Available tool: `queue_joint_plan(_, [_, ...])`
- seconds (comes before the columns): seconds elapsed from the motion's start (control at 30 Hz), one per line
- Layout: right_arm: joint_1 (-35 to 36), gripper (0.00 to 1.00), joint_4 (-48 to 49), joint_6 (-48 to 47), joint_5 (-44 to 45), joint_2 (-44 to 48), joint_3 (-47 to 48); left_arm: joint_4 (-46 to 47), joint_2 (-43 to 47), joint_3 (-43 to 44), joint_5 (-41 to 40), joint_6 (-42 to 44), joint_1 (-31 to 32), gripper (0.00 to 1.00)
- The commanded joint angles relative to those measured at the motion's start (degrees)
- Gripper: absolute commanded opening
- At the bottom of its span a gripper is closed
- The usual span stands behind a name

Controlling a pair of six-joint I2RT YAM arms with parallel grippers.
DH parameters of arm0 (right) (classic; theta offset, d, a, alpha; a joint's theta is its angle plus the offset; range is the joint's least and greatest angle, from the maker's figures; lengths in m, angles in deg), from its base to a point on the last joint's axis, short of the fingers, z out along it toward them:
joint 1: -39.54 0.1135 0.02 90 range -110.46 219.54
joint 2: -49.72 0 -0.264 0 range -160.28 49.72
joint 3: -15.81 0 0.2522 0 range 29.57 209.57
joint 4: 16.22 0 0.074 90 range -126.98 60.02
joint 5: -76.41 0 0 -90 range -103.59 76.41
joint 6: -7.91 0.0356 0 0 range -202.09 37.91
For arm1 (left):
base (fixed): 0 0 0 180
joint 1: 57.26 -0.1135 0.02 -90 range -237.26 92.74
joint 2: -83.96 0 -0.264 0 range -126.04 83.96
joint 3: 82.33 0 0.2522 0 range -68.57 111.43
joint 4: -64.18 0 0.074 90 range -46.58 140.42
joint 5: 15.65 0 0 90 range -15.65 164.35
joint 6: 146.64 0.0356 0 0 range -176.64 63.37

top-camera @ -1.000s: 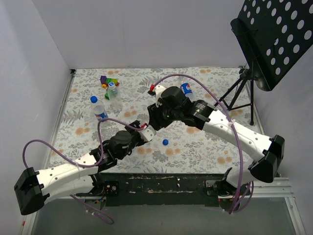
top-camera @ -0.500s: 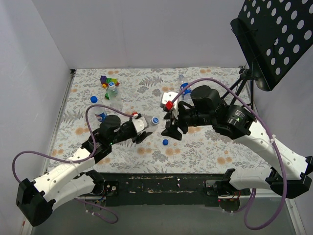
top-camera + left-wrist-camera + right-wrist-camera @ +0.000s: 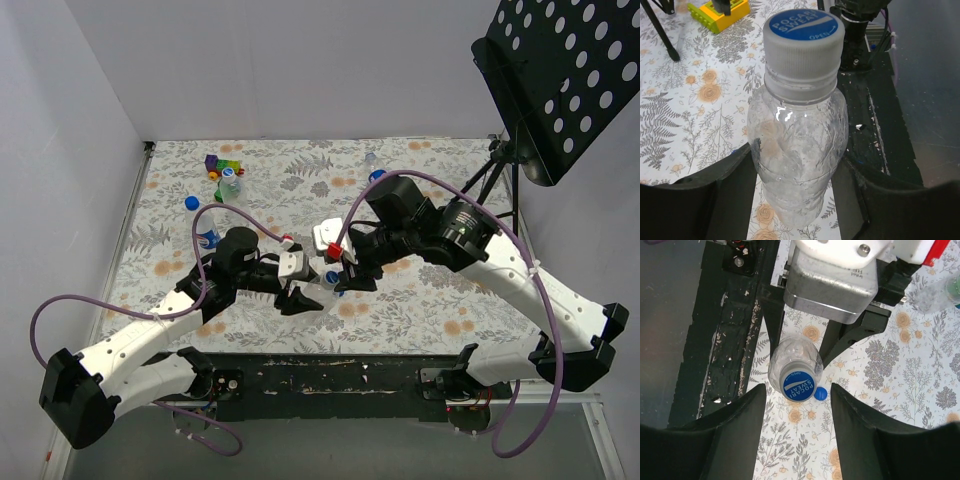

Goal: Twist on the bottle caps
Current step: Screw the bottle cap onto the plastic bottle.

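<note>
A clear crinkled bottle (image 3: pixel 797 145) is clamped round its body by my left gripper (image 3: pixel 796 165), which holds it above the table. On its neck sits a white cap with a blue printed top (image 3: pixel 804 40). In the right wrist view that cap (image 3: pixel 799 385) lies in the gap at the tips of my right gripper (image 3: pixel 798 390), whose jaws are open and clear of it on both sides. A loose blue cap (image 3: pixel 821 393) lies on the cloth just beside the bottle. In the top view both grippers (image 3: pixel 305 297) (image 3: pixel 340 282) meet near the table's front middle.
A Pepsi bottle with a blue cap (image 3: pixel 205 225) and another bottle (image 3: pixel 232 190) stand at the left, near toy blocks (image 3: pixel 222 163). One more bottle stands behind the right arm. A music stand (image 3: pixel 560 80) stands at the right. The black front rail (image 3: pixel 725 340) is close by.
The left arm has carried the bottle right and toward the front. The right gripper has swung in from the right over the cap, and its jaws stand wider than a second ago.
</note>
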Motion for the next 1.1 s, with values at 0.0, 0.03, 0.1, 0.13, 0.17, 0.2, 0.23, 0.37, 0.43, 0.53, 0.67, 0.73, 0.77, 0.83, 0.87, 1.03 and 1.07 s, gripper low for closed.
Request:
queue_joint_plan(0.0, [0.05, 0.6, -2.24, -3.24, -2.92, -0.49, 2.85, -0.27, 0.57, 2.44, 4.53, -0.5, -0.46, 0.0])
queue_joint_plan(0.03, [0.14, 0.59, -2.33, -3.32, -3.1, -0.67, 2.85, -0.27, 0.49, 2.44, 4.53, -0.5, -0.54, 0.0])
queue_joint_plan(0.1, [0.05, 0.57, -2.85, -3.41, -3.62, -1.11, 2.93, -0.27, 0.66, 2.35, 4.62, -0.5, -0.54, 0.0])
queue_joint_plan(0.13, [0.05, 0.56, -3.12, -3.59, -3.71, -1.54, 3.2, -0.27, 0.57, 2.44, 4.62, -0.5, -0.46, 0.0])
queue_joint_plan(0.17, [0.05, 0.55, -3.47, -3.59, -3.97, -1.72, 3.37, -0.19, 0.75, 2.44, 4.71, -0.5, -0.46, 0.0])
queue_joint_plan(0.2, [0.14, 0.54, -3.64, -3.68, -4.15, -1.9, 3.46, -0.19, 0.75, 2.35, 4.88, -0.5, -0.46, 0.0])
queue_joint_plan(0.23, [0.14, 0.53, -3.73, -3.76, -4.41, -2.07, 3.55, -0.27, 0.66, 2.44, 4.89, -0.5, -0.54, 0.0])
queue_joint_plan(0.37, [0.14, 0.44, -4.17, -3.77, -4.77, -2.78, 3.81, -0.27, 0.75, 2.44, 4.97, -0.5, -0.46, 0.0])
queue_joint_plan(0.43, [0.14, 0.37, -4.17, -3.15, -4.59, -3.22, 3.99, -0.27, 0.75, 2.53, 4.45, -0.5, -0.46, 0.0])
queue_joint_plan(0.53, [0.14, 0.22, -3.13, -0.17, -2.93, -3.66, 3.47, 0.25, 0.75, 2.35, 0.42, -0.68, -0.46, 0.0])
queue_joint_plan(0.67, [0.14, 0.01, -0.05, 10.44, 3.91, -5.32, 1.89, 4.2, 1.45, 0.6, -12.3, -2.52, -0.55, 0.0])
queue_joint_plan(0.73, [0.14, 0.01, 2.76, 17.55, 9.27, -6.11, 0.57, 5.52, 1.19, 0.07, -22.48, -3.49, -0.11, 0.0])
queue_joint_plan(0.77, [0.14, 0.01, 4.51, 21.51, 12.6, -6.21, -0.57, 5.88, 0.93, 0.07, -28.89, -3.84, 0.42, 0.0])
queue_joint_plan(0.83, [-0.12, 0.01, 8.9, 28.36, 19.19, -5.86, -3.81, 7.1, 1.01, -0.55, -40.14, -4.2, 2.0, 0.0])
queue_joint_plan(0.87, [-0.56, 0.01, 12.49, 31.97, 22.53, -5.16, -6.18, 7.63, 1.27, -1.25, -45.07, -3.93, 3.22, 0.0])
queue_joint_plan(1.03, [-7.23, 0.01, 24.63, 53.94, 27.49, -1.64, -18.93, 12.29, 1.54, -3.71, -70.39, -1.13, 12.97, 0.0])
queue_joint_plan(1.07, [-8.55, 0.01, 27.27, 57.37, 24.36, -0.42, -21.82, 12.99, 1.19, -3.89, -74.44, -0.68, 14.82, 0.0])
